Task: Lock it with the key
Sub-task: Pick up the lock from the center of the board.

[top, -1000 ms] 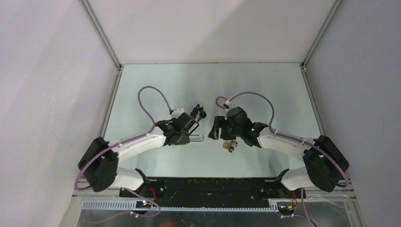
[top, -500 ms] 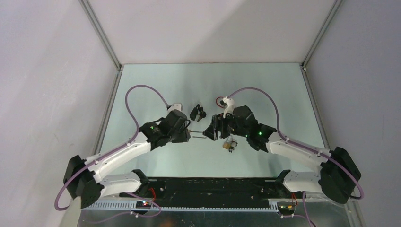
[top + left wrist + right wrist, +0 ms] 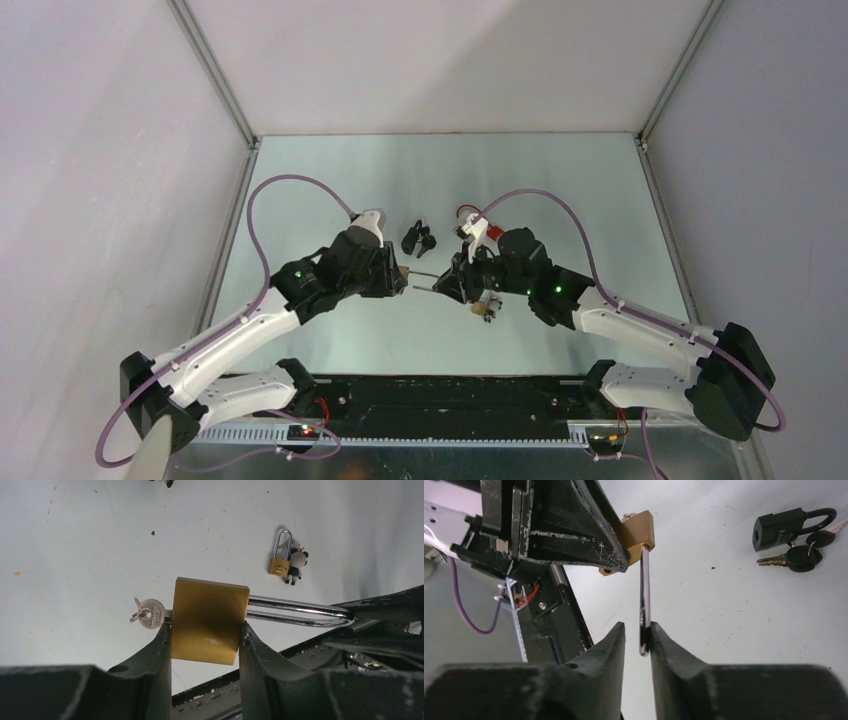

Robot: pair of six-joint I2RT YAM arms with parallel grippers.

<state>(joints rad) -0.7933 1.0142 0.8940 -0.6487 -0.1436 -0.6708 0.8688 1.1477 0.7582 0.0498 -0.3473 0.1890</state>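
Note:
My left gripper [image 3: 205, 628] is shut on the brass padlock [image 3: 210, 620], held above the table with both fingers pressed on its sides. A silver key [image 3: 150, 613] on a ring sticks out of the padlock's left end. The steel shackle [image 3: 295, 611] points toward my right gripper [image 3: 638, 627]. The shackle [image 3: 644, 595] sits between that gripper's narrowed jaws, touching the right finger with a small gap to the left one. From above, the two grippers meet mid-table around the padlock [image 3: 403, 271].
A black padlock [image 3: 781, 527] with black-headed keys [image 3: 799, 555] lies beyond the grippers; it is also in the top view [image 3: 418, 238]. A small brass padlock [image 3: 279, 565] with a panda charm [image 3: 296, 566] lies on the table below the right gripper [image 3: 455, 283].
The left arm has carried the brass padlock up and to the right. The right gripper has moved in over the shackle and its jaws have narrowed around it.

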